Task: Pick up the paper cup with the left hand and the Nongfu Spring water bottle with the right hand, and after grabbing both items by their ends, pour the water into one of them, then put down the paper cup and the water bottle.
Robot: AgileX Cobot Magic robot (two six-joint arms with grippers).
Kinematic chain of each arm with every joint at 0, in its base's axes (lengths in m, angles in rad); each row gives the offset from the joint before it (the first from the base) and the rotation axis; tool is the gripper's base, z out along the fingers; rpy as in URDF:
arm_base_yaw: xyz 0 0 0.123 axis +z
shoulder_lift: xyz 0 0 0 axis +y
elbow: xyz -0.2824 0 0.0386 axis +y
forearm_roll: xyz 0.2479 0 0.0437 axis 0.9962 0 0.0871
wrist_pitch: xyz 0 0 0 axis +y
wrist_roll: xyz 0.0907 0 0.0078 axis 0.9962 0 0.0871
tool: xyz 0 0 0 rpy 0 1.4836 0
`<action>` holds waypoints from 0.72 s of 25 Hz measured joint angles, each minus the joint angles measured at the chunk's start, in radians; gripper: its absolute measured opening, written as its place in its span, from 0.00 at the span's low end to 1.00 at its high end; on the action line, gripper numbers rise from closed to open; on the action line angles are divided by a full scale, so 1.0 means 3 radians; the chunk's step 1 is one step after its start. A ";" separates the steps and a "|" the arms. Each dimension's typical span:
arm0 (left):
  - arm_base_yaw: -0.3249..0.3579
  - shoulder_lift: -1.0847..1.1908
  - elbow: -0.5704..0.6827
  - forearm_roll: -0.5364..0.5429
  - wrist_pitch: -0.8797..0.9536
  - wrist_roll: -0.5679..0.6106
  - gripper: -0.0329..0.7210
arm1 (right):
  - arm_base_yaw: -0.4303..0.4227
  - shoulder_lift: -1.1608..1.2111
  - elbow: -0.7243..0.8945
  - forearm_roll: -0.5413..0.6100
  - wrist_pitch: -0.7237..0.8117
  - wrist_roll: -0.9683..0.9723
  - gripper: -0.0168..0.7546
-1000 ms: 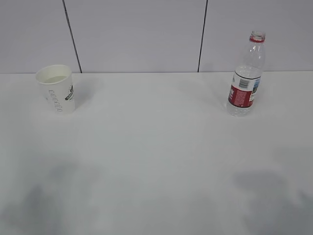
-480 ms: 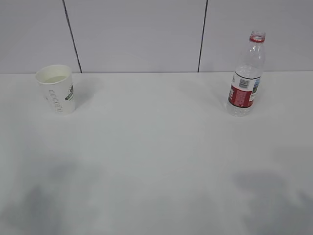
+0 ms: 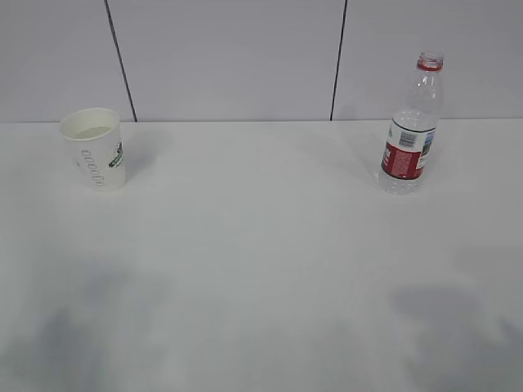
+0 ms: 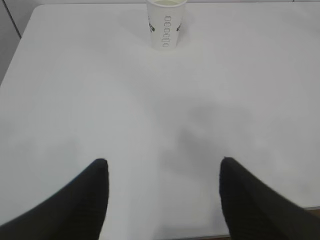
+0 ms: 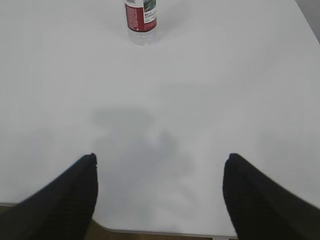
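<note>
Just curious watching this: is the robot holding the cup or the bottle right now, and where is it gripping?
Nothing is held. Both the left gripper and right gripper are open and empty, far from the paper cup and water bottle.

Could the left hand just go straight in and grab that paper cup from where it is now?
Probably yes. The left hand has its jaws open and empty, and the paper cup stands upright straight ahead, far across bare white table with nothing lying between them. It only has to travel forward.
</note>
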 joint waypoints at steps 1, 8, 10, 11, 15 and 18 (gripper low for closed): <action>0.0000 0.0000 0.0000 0.0000 0.0000 0.0000 0.73 | 0.0000 0.0000 0.0000 0.0000 0.0000 0.0000 0.78; 0.0000 0.0000 0.0000 0.0000 0.0000 0.0000 0.73 | 0.0000 0.0000 0.0000 0.0000 0.0000 0.0000 0.78; 0.0000 0.0000 0.0000 0.0000 0.0000 0.0000 0.73 | 0.0000 0.0000 0.0000 0.0000 0.0000 0.0000 0.78; 0.0000 0.0000 0.0000 0.0000 0.0000 0.0000 0.73 | 0.0000 0.0000 0.0000 0.0000 0.0000 0.0000 0.78; 0.0000 0.0000 0.0000 0.0000 0.0000 0.0000 0.73 | 0.0000 0.0000 0.0000 0.0000 0.0000 0.0000 0.78; 0.0000 0.0000 0.0000 0.0000 0.0000 0.0000 0.73 | 0.0000 0.0000 0.0000 0.0000 0.0000 0.0000 0.78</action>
